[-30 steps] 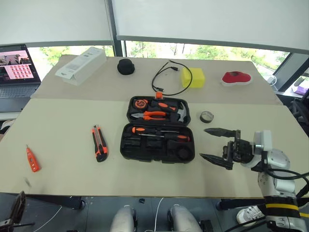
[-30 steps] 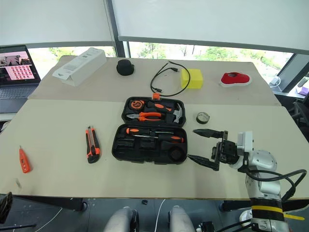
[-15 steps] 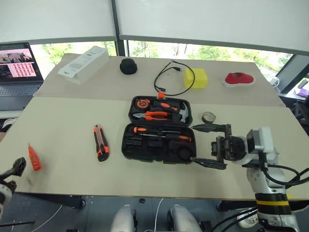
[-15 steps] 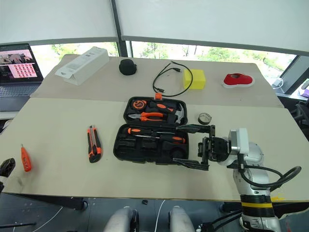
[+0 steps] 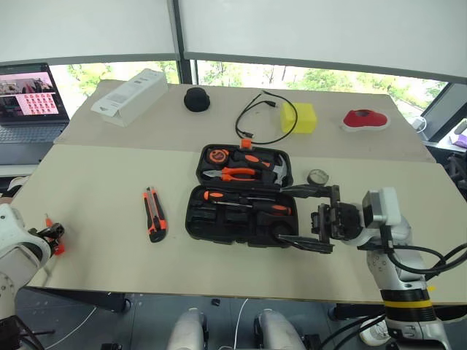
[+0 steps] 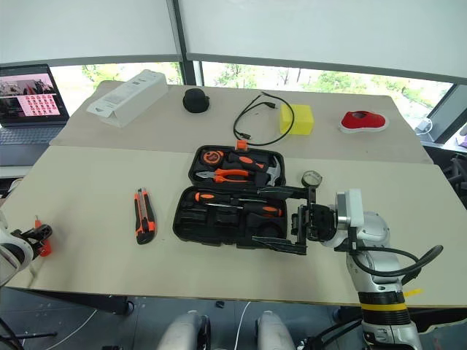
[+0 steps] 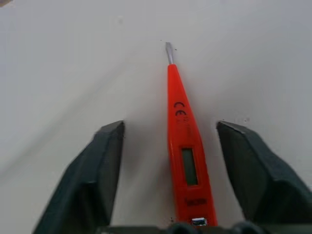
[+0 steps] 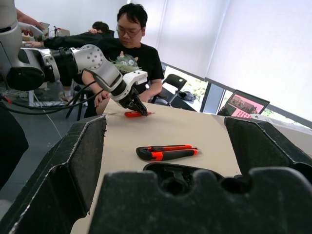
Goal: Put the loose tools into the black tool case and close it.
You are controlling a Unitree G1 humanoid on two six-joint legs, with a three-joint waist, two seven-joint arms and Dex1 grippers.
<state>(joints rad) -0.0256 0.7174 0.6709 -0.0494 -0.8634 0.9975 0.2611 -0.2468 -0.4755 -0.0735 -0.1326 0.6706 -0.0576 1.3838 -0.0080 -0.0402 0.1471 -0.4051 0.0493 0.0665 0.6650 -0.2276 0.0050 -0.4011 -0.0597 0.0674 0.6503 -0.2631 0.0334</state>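
The black tool case point(image 5: 191, 219) lies open mid-table, with orange-handled tools in its slots. Left of it lies the utility knife point(image 5: 152, 214). At the table's left edge rests the small orange tester screwdriver point(image 7: 184, 146); my left gripper point(image 7: 170, 126) is open and straddles it, a gap on each side. My right gripper point(image 5: 310, 217) is open at the case's right end, one finger over the case's corner. The right wrist view looks across the case point(image 8: 180, 178) and the knife point(image 8: 165, 152) to the left gripper point(image 8: 139, 109) at the tester point(image 8: 130, 114).
Along the far side of the table are a white long box point(image 5: 128, 96), a black round object point(image 5: 196, 99), a black cable point(image 5: 263, 120), a yellow block point(image 5: 303, 117) and a red object point(image 5: 365, 119). A small round roll point(image 5: 317, 176) lies behind my right gripper. A laptop point(image 5: 29, 102) stands far left. A person point(image 8: 127, 53) sits beyond the table.
My left gripper has come up at the table's left edge and reached the tester, its fingers now on either side of it. My right gripper has moved left to the case's right end.
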